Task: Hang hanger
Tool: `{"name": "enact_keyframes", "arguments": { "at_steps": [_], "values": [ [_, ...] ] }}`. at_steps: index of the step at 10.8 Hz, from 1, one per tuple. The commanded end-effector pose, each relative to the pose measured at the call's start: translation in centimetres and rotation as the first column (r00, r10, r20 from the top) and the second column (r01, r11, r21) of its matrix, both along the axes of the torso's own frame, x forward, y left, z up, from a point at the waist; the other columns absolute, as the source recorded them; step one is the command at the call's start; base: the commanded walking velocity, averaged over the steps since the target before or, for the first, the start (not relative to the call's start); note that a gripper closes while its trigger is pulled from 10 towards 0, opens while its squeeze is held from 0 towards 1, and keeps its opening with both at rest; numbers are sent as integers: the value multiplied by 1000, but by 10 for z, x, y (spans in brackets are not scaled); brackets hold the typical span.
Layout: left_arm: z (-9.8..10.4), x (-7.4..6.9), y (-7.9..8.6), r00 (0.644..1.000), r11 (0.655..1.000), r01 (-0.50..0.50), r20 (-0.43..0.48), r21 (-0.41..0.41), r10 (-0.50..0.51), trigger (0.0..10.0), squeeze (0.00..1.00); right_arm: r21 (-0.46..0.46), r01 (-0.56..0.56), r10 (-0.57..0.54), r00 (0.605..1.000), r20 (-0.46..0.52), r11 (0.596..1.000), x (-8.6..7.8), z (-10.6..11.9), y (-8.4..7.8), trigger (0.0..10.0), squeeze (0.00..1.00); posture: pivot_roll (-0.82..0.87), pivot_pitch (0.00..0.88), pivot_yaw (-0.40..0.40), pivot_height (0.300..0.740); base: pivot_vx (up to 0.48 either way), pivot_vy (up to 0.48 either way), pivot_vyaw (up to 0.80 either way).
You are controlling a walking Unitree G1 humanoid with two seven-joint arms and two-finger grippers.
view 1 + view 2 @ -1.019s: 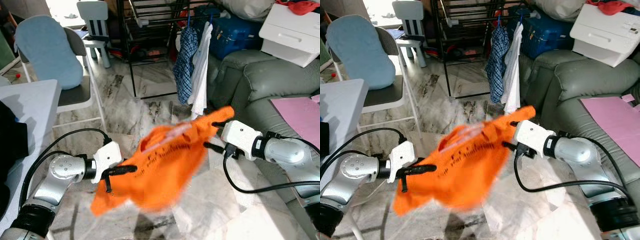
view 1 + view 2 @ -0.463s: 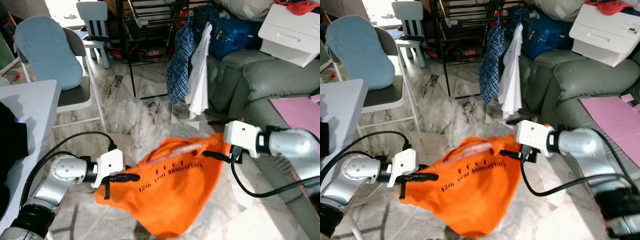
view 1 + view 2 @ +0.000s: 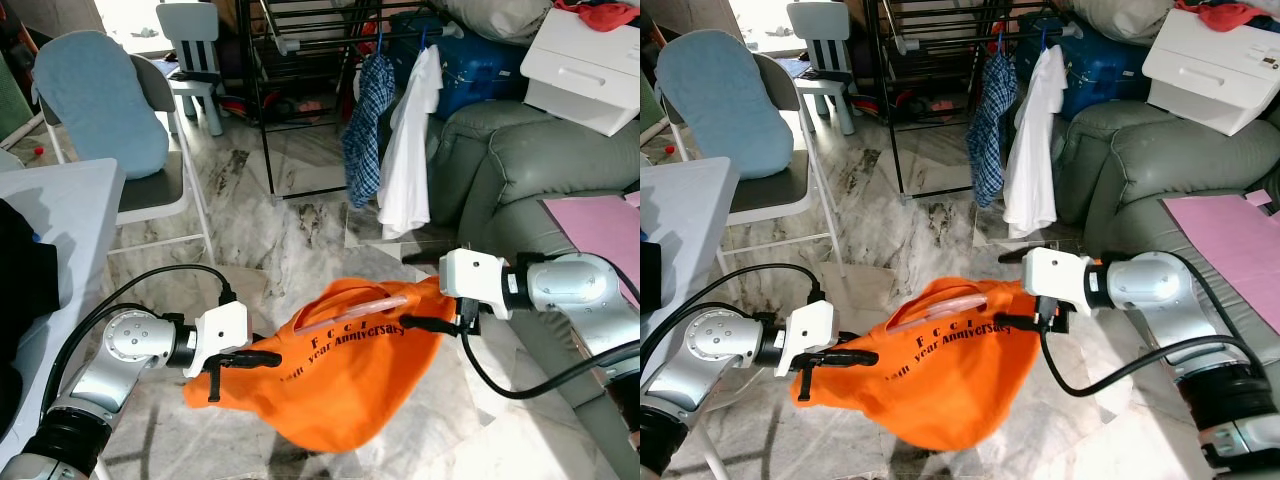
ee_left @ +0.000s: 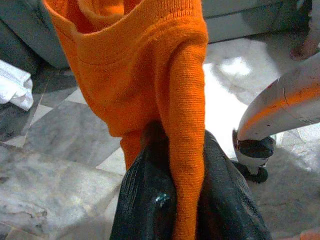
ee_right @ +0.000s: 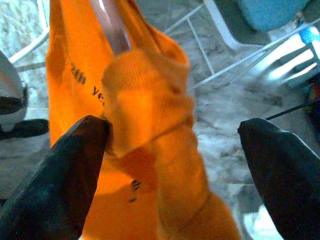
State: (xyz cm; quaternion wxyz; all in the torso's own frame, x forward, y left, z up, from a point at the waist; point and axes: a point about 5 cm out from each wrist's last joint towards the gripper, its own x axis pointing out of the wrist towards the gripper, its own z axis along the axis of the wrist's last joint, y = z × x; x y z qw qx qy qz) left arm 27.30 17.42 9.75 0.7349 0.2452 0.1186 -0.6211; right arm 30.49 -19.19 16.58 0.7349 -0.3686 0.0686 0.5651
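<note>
Marble floor (image 3: 300, 215), mid-frame: you've 1 orange shirt (image 3: 340, 375) on a clear hanger (image 3: 350, 308). Upper centre, black rack (image 3: 300, 60) w/ 2 garments: plaid shirt (image 3: 367, 130), white shirt (image 3: 408, 150). Left gripper (image 3: 262, 356) clamped on shirt's edge; right gripper (image 3: 415, 290) spread wide, 1 finger touching shirt.

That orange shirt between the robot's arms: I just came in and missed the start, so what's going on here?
The robot holds an orange T-shirt stretched between its arms above the marble floor. The left gripper is pinched shut on one edge of the fabric. The right gripper supports the other side with its fingers spread apart. A pale hanger sits in the neck opening. The shirt is not hung yet; the clothes rack ahead already carries a checked shirt and a white shirt.
</note>
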Motion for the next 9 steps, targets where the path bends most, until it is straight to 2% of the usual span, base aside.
{"name": "enact_keyframes", "arguments": {
  "at_steps": [1,2,3,4,5,6,7,8,9],
  "values": [
    [10,4,-5,998,999,34,44,-12,-33,0,0,-16,-36,36,999,-11,999,1,0,3,0,988,-137,28,-3,740,0,0,0],
    [10,4,-6,998,999,38,43,-15,-38,0,0,-7,-41,41,999,-15,999,2,-1,6,0,969,-137,28,-3,740,0,0,0],
    [11,4,-8,998,999,44,44,-19,-43,0,0,-2,-56,56,998,-26,998,2,-3,10,0,902,-135,27,-4,740,0,0,0],
    [11,4,-8,998,999,47,44,-22,-46,0,0,-6,-68,68,997,-34,998,3,-7,12,0,349,-134,27,-4,740,0,0,0],
    [11,4,-8,998,999,49,43,-23,-48,0,0,-15,-85,84,995,-44,996,3,-10,13,0,0,-133,27,-5,740,0,0,0],
    [11,4,-9,998,999,49,42,-24,-48,0,0,-34,-101,99,994,-45,994,2,-11,14,4745,0,-132,26,-6,740,0,0,0],
    [10,4,-9,998,998,49,40,-25,-48,0,0,-43,-106,104,993,-53,993,2,-11,14,10000,0,-131,25,-7,740,0,0,0],
    [10,4,-8,998,999,48,36,-26,-47,0,0,-37,-95,93,995,-43,995,5,-9,13,5216,0,-133,25,-7,740,0,0,0],
    [8,4,-8,998,999,46,31,-23,-46,0,0,-47,-87,85,995,-43,995,8,-8,10,0,0,-133,25,-6,740,0,0,0]
  ]
}}
